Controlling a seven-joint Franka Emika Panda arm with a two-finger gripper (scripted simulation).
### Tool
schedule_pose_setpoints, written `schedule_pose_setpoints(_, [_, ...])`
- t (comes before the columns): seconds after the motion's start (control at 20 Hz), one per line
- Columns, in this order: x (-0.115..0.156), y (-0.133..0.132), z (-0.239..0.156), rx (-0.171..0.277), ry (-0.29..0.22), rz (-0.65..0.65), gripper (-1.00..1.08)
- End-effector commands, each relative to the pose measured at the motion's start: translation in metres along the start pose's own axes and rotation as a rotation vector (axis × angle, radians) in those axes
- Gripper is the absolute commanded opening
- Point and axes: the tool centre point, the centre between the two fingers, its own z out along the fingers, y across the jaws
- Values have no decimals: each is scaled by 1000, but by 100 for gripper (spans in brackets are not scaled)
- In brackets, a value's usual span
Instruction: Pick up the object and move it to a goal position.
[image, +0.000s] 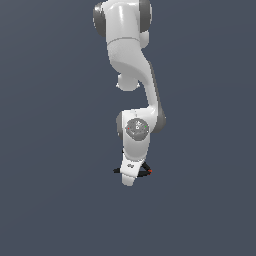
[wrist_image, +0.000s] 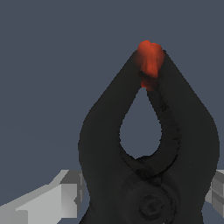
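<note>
Black spring clamp, red-orange tip, gripper fingers flanking it, grip uncertain

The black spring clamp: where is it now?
In the exterior view the black spring clamp lies low at centre, under the claw; in the wrist view it sits between the fingers.

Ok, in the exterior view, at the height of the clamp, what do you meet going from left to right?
Black end of the clamp → white gripper set over the clamp's middle → red-orange tip sticking out on the exterior view's right.
</note>
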Motion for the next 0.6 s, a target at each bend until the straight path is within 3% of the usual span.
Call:
schedule_pose_setpoints(0.0, [4, -5, -8, -3, 1, -1, -100])
schedule_pose_setpoints(0.55, [37, -58, -67, -4, -1, -1, -100])
